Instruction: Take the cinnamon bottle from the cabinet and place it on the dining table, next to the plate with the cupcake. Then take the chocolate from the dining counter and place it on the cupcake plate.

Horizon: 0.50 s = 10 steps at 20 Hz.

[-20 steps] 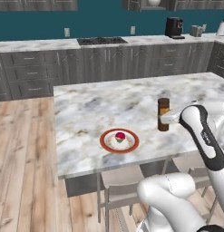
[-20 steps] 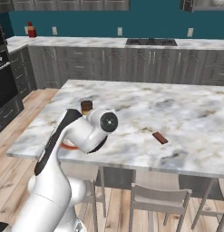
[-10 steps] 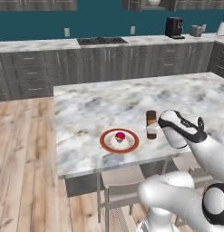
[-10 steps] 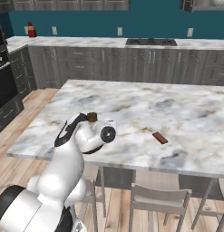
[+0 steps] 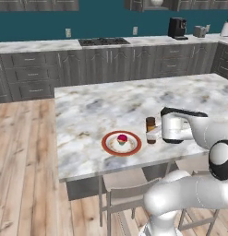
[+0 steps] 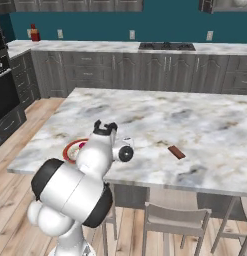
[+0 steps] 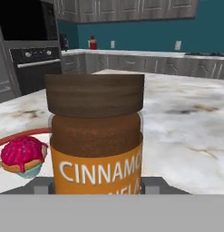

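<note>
Cinnamon bottle [image 5: 151, 129] upright in claw [image 5: 153, 133], seemingly on dining table [image 5: 101, 103].

The large rectangular white-grey marble-topped dining table [image 5: 106, 99] with brown veining carries a small round white plate with a red-orange rim [image 5: 121, 143] near its front edge. An upright brown-orange cinnamon bottle with a dark brown cap [image 5: 151, 130] is just beside the plate. A thin dark brown chocolate bar [image 6: 176, 152] lies flat, well apart from both.
</note>
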Tool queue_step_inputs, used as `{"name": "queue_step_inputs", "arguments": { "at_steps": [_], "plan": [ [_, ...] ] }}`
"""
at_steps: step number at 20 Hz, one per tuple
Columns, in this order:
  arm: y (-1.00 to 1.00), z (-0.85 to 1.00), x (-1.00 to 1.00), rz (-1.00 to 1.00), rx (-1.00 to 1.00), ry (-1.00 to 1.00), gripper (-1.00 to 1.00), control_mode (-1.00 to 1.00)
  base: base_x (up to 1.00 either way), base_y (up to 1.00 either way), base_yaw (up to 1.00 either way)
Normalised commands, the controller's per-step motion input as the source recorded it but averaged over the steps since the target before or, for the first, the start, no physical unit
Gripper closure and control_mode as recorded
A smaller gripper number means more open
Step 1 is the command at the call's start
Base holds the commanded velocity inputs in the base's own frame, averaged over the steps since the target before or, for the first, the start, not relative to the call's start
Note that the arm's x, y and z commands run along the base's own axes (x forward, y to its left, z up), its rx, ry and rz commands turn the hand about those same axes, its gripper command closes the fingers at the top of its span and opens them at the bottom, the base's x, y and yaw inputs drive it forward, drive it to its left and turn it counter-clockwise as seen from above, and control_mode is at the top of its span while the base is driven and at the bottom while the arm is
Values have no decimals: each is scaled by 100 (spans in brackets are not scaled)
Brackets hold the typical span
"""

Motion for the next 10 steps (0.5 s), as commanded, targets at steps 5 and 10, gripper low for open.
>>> {"name": "queue_step_inputs", "arguments": {
  "at_steps": [5,10],
  "plan": [
    [-12,-31,57,14,0,-4,100,-100,0,0,0],
    [-2,-29,53,12,0,-2,100,-100,0,0,0]
  ]
}}
